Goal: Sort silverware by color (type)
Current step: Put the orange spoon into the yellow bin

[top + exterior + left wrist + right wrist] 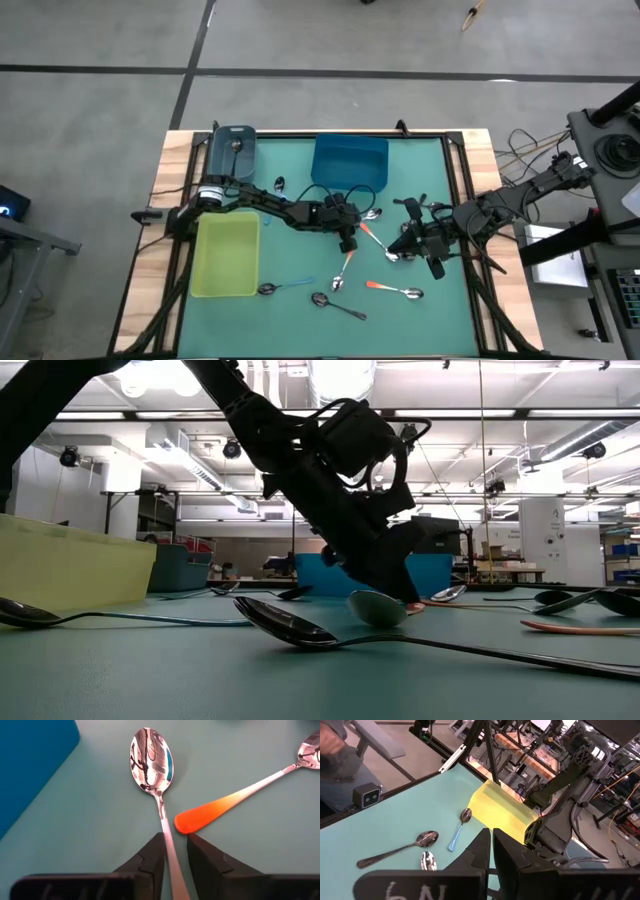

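Left wrist view: your left end effector [174,857] is closing on a spoon [152,767] by its thin neck.
Your spoon lies on the worktop [440,320], just beside an orange spoon [235,800]. Your right end effector [490,850] hangs pressed together, near the worktop's right side.

Spoons [336,303] with shiny bowls and orange, light-blue or dark metal handles, lying flat and scattered over the green bench [440,320].
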Motion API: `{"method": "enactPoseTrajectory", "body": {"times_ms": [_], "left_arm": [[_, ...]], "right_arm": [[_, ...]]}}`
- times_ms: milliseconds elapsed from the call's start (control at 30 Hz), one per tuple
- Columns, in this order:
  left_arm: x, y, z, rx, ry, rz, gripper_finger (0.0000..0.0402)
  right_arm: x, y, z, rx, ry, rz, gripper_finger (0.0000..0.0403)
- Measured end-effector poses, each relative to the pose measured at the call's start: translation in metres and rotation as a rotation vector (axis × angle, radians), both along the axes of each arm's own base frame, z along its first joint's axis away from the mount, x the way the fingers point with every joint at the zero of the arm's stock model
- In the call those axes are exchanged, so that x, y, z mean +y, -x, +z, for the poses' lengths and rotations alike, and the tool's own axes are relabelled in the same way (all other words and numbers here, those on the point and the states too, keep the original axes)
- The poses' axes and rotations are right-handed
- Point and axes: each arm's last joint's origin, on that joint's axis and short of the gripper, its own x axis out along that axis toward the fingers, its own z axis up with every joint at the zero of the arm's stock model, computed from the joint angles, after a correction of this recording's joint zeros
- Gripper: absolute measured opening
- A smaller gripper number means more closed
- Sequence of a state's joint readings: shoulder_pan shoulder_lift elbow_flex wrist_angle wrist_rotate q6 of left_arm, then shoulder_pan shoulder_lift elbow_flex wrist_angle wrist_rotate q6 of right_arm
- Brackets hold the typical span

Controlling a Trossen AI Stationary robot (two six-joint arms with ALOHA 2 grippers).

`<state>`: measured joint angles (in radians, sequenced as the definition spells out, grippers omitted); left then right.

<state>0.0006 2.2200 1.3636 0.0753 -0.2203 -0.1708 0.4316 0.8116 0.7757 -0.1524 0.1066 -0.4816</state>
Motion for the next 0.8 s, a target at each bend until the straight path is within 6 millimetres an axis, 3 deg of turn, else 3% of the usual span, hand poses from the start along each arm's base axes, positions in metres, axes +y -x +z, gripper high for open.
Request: {"method": "enactPoseTrajectory", "body": {"times_ms": [233, 567, 800], "left_arm": [[0.001, 0.0, 0.0, -0.001, 0.013, 0.022, 0.0006], [0.002, 0.003, 0.007, -0.002, 0.021, 0.038, 0.0002], [0.0, 0.008, 0.027, -0.009, 0.045, 0.071, 0.0001]], "right_arm": [[0.0, 0.0, -0.002, 0.017, 0.01, 0.0, 0.0013], [0.0, 0.001, -0.004, 0.038, 0.031, 0.01, 0.0013], [0.0, 0.001, -0.004, 0.038, 0.038, 0.016, 0.0013]]}}
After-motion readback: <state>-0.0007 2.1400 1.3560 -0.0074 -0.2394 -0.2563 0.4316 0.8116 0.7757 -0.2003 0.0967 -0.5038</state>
